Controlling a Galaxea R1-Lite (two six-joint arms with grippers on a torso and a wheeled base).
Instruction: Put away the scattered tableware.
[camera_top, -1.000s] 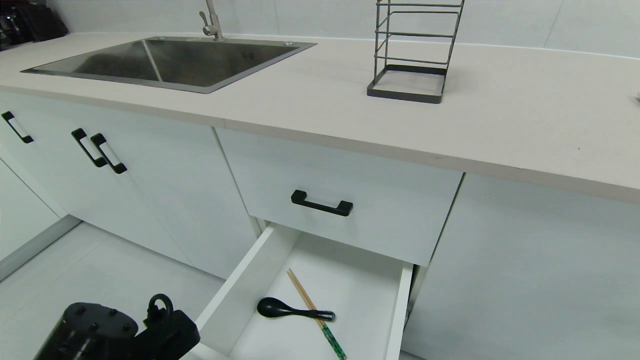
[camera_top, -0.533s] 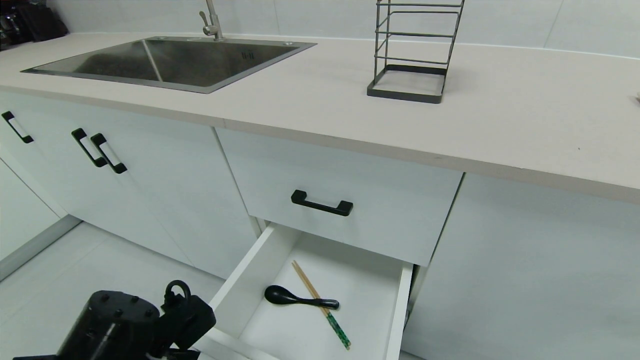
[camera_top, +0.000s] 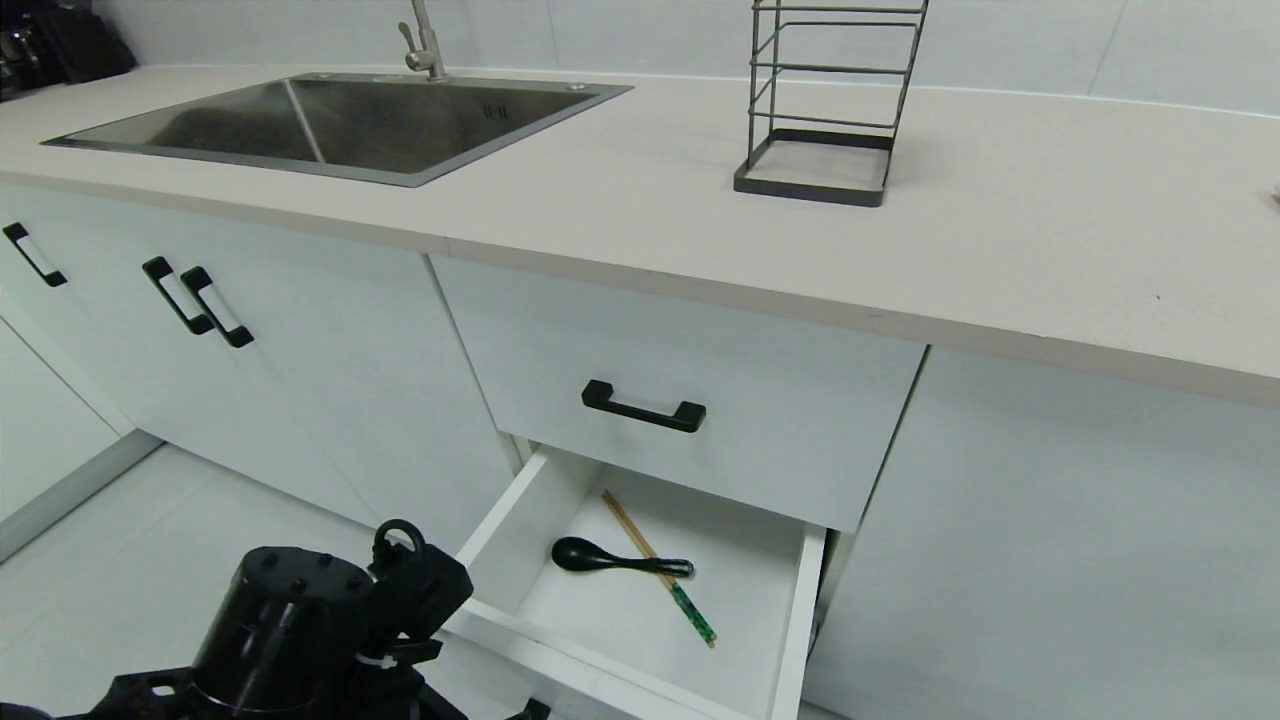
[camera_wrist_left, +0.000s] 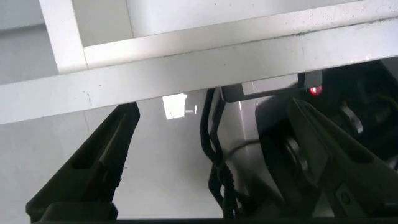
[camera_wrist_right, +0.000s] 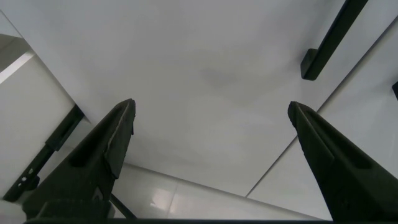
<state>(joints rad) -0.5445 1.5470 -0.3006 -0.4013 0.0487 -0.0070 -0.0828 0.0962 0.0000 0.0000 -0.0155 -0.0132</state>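
The black spoon and chopsticks lie in the drawer at bottom middle, and the left gripper, wide open and empty like the right gripper, sits at its front, maybe to push it shut.

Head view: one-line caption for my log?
Spoon and chopsticks lie in the partly open drawer below the counter.

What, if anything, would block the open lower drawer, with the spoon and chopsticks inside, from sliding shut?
Nothing visible does. The black spoon and the chopsticks lie flat on the floor of the lower drawer, inside its walls and lower than the upper drawer front, so nothing sticks up or over the rim.
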